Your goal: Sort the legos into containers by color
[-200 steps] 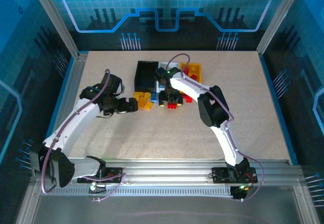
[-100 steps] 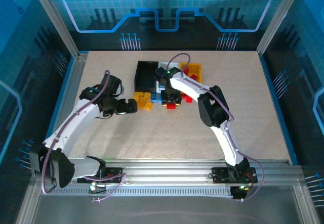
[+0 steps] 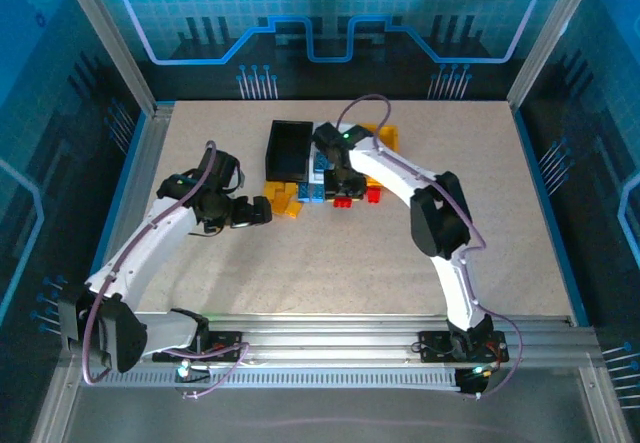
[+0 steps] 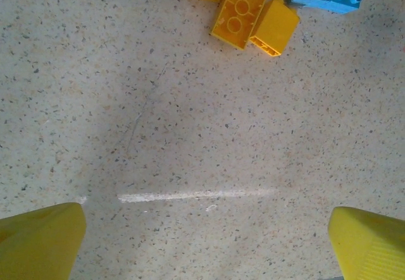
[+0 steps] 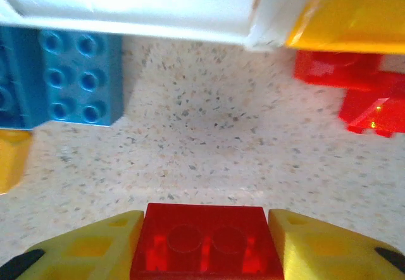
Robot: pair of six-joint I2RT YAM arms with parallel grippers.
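Note:
My right gripper is shut on a red lego, held low over the table in front of the bins. The white bin's wall and the yellow bin lie just beyond it. The black bin stands to the left. Loose legos lie around: two blue ones, red ones, and yellow ones. My left gripper is open over bare table, short of the yellow legos.
The three bins stand side by side at the back middle of the table, with the loose legos bunched right in front of them. Metal frame posts and blue walls ring the table. A white scuff marks the surface under my left gripper.
My right arm has risen a little, lifting the red lego in its shut jaws. The left arm has stayed put.

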